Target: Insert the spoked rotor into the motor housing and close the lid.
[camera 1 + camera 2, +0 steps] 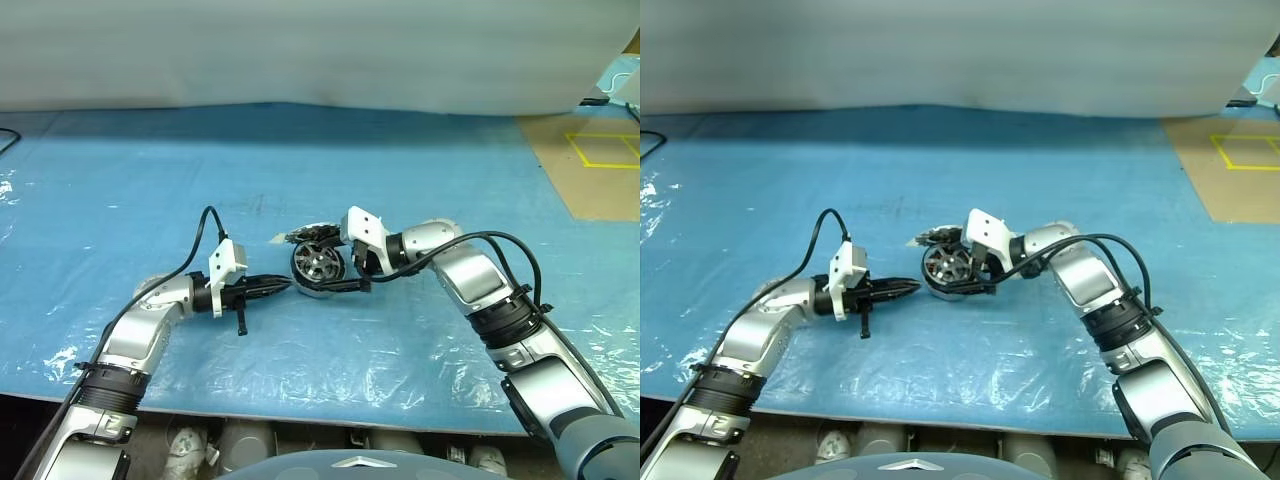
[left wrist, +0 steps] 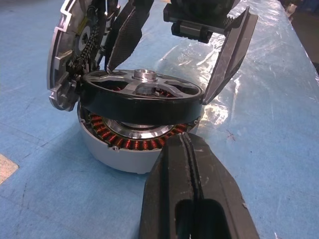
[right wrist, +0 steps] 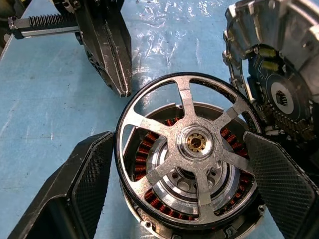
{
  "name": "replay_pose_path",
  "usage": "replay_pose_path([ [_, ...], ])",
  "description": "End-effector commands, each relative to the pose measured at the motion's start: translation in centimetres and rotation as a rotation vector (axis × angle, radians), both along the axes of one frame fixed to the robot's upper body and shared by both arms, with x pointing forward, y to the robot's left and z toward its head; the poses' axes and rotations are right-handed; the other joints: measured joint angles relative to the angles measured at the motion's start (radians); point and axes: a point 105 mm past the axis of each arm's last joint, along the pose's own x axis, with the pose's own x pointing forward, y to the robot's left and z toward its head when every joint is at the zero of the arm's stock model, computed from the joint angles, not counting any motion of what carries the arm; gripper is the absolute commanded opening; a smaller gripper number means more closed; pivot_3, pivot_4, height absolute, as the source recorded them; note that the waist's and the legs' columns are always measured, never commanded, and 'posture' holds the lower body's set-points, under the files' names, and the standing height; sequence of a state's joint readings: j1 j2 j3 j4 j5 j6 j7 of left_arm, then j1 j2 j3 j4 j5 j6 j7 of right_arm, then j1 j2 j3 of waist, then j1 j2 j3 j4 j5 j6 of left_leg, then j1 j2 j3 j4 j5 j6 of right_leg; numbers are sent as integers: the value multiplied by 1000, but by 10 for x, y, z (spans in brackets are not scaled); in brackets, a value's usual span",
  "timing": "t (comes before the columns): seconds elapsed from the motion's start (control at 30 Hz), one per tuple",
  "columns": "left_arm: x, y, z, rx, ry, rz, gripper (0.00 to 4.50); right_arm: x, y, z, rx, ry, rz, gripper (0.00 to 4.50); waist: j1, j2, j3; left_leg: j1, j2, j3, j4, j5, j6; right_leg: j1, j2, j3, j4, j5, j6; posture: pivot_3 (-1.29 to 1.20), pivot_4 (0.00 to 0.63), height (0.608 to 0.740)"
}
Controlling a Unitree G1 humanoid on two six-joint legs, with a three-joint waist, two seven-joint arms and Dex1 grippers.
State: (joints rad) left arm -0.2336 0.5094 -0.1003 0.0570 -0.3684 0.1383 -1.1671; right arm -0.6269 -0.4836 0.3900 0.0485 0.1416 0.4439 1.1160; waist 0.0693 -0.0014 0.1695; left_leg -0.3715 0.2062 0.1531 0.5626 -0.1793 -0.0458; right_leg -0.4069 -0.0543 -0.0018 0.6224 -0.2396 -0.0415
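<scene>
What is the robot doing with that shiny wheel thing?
The robot's right claw has its fingers spread wide around the spoked rotor, holding it just above the motor housing. The wheel sits over the copper windings but is not dropped in yet. The lid stands open beside it. The left claw is shut and waits close by on the blue mat.

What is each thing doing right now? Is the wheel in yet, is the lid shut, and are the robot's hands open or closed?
spoked rotor: held between the right hand's fingers, tilted over the housing, not seated.
motor housing: on the blue table, open, copper windings showing.
lid: swung up, standing open.
right hand: spread wide around the rotor.
left hand: shut, empty, beside the housing.
</scene>
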Motion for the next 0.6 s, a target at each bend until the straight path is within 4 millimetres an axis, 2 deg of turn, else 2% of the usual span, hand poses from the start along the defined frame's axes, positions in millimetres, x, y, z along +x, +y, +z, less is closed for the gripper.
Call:
replay_pose_path([
  [0.03, 2, -3, 8, -3, -41, -12, 0, 1, 3, 10, 28, -26, 12, 4330, 0, 0, 0, 0, 0, 0, 0, 0, 0, 0, 0, 0, 0, 0, 0, 0, 150, 740],
  [0.07, 2, -3, 8, -3, -41, -12, 0, 2, 3, 11, 33, -22, 10, 4330, 0, 0, 0, 0, 0, 0, 0, 0, 0, 0, 0, 0, 0, 0, 0, 0, 150, 740],
  [0.17, 1, -3, 8, -2, -41, -13, 0, -1, 3, 13, 43, -9, 22, 3919, 0, 0, 0, 0, 0, 0, 0, 0, 0, 0, 0, 0, 0, 0, 0, 0, 150, 740],
  [0.27, 1, -3, 7, 0, -40, -13, 0, -3, 2, 12, 38, -6, 33, 3108, 0, 0, 0, 0, 0, 0, 0, 0, 0, 0, 0, 0, 0, 0, 0, 0, 150, 740],
  [0.3, 1, -2, 7, 1, -41, -13, 0, -3, 2, 12, 36, -6, 34, 2974, 0, 0, 0, 0, 0, 0, 0, 0, 0, 0, 0, 0, 0, 0, 0, 0, 150, 740],
  [0.6, 2, -4, 7, 0, -50, -10, 0, -4, -1, 9, 13, -11, 42, 2974, 0, 0, 0, 0, 0, 0, 0, 0, 0, 0, 0, 0, 0, 0, 0, 0, 150, 740],
])
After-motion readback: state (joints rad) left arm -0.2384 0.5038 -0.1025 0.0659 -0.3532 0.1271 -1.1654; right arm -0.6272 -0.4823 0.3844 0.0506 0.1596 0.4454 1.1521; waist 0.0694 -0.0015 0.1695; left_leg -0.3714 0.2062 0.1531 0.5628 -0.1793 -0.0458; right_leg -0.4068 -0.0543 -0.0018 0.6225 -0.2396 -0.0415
